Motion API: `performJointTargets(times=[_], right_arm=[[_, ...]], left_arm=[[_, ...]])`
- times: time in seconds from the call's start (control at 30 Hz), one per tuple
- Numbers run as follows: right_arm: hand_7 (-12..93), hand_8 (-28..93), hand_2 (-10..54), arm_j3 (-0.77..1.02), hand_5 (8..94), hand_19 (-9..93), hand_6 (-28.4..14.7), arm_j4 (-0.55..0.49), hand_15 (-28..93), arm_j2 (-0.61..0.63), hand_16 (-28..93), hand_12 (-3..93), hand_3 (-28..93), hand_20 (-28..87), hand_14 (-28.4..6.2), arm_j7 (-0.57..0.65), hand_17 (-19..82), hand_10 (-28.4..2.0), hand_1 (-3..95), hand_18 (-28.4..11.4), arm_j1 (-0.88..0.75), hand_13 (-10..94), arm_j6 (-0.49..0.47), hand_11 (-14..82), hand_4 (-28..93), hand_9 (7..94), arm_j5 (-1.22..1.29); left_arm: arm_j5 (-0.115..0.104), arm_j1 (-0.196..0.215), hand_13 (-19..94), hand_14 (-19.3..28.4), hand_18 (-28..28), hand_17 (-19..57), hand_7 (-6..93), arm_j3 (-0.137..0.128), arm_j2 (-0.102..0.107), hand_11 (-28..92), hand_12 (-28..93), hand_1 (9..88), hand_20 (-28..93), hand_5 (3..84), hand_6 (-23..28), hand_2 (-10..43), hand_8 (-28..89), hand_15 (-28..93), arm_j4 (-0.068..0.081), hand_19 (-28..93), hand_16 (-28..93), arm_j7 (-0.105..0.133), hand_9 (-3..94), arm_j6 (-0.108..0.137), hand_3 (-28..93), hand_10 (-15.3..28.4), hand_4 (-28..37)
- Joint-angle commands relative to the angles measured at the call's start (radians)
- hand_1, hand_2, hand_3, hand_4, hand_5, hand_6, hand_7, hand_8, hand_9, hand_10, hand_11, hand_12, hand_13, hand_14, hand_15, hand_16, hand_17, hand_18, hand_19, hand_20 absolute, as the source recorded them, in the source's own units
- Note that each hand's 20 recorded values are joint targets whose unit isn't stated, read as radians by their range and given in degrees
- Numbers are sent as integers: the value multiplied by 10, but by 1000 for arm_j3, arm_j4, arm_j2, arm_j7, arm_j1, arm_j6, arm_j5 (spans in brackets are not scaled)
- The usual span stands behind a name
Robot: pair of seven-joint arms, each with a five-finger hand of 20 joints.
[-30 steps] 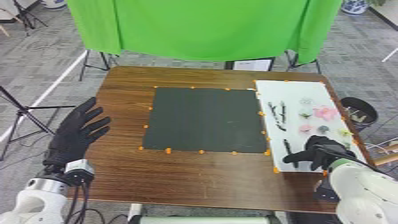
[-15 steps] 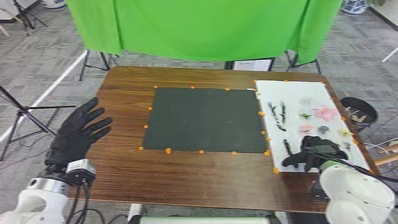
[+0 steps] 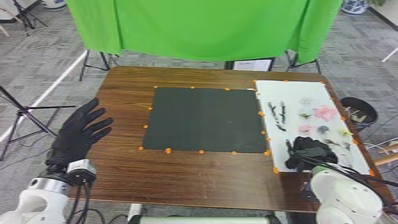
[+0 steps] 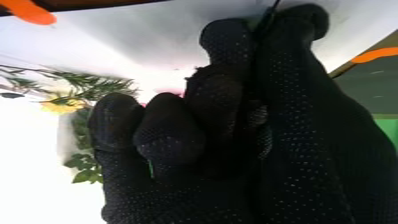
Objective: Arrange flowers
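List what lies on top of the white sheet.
The white sheet bears dark stems, a large pink flower, leafy sprigs and a yellow flower. The right hand covers part of the near end; whatever is beneath it can't be seen.

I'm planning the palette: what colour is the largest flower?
The largest flower is pink, clearest in the head view.

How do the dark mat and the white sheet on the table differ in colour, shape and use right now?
The dark mat is near-black; the white sheet is pale. The dark mat is a wide rectangle, while the white sheet is a longer, narrower strip. The white sheet bears the pink flower and has the right hand over its near end; the dark mat lies to its left. Both have orange marks along their edges.
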Motion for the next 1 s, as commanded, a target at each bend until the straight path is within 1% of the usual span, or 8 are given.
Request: performJointTargets(times=[0.03,0.13,0.2,0.37,0.47,0.63,0.9,1.0], right_arm=[[516,187,-95,-54,699,932,24,87,788,-18,387,605,858,607,-74,-74,435,-74,453,-203,-82,755,1,495,-275,814,33],[575,240,-95,-51,658,932,15,93,815,-10,391,596,889,636,-80,-85,430,-84,393,-208,-83,749,82,565,-183,792,52],[621,277,-95,-44,643,932,8,93,848,-5,384,591,926,672,-87,-97,430,-90,332,-212,-71,745,91,620,-122,785,54],[648,341,8,-18,658,932,-7,76,890,11,378,603,932,738,-95,-93,439,-87,219,-219,-54,754,157,690,40,791,101],[644,361,57,3,674,932,-10,56,902,15,375,600,932,758,-101,-78,447,-85,179,-224,-33,759,197,706,100,800,151],[634,374,83,33,690,932,-13,24,909,25,370,606,932,772,-105,-48,460,-89,158,-228,5,770,242,703,147,814,179],[621,384,72,54,700,932,-14,-9,910,45,367,608,932,782,-102,-22,476,-97,160,-228,65,786,296,697,166,829,171],[613,386,68,27,705,932,-15,-8,910,49,368,612,932,786,-102,-16,483,-98,160,-228,117,791,307,693,174,833,182]], left_arm=[[-1,6,179,166,228,-89,247,4,-6,257,162,279,117,238,27,-47,-135,402,4,444,-22,-5,196,-2,680,119,-269],[0,12,180,167,229,-89,247,-3,-3,257,162,279,117,238,27,-46,-135,403,1,445,-22,-4,197,-2,679,121,-270],[0,10,180,167,229,-89,247,-5,0,258,161,279,117,237,27,-46,-134,403,3,445,-23,-2,198,0,679,121,-270],[2,17,180,167,229,-89,247,-16,4,259,161,279,117,238,27,-46,-134,404,-3,445,-23,-4,199,1,680,121,-269],[3,24,180,166,229,-89,247,-25,10,259,161,279,117,238,27,-45,-134,404,-7,445,-24,-3,198,2,680,121,-269],[4,32,180,167,229,-89,247,-37,16,259,161,278,116,238,27,-45,-134,403,-12,444,-24,0,198,9,681,120,-270],[5,48,181,166,227,-89,245,-49,19,258,160,277,117,237,26,-44,-133,403,-20,441,-23,6,198,14,681,120,-269],[10,53,180,166,227,-89,246,-57,24,258,161,276,118,236,26,-45,-132,403,-23,441,-22,5,198,14,682,120,-269]])
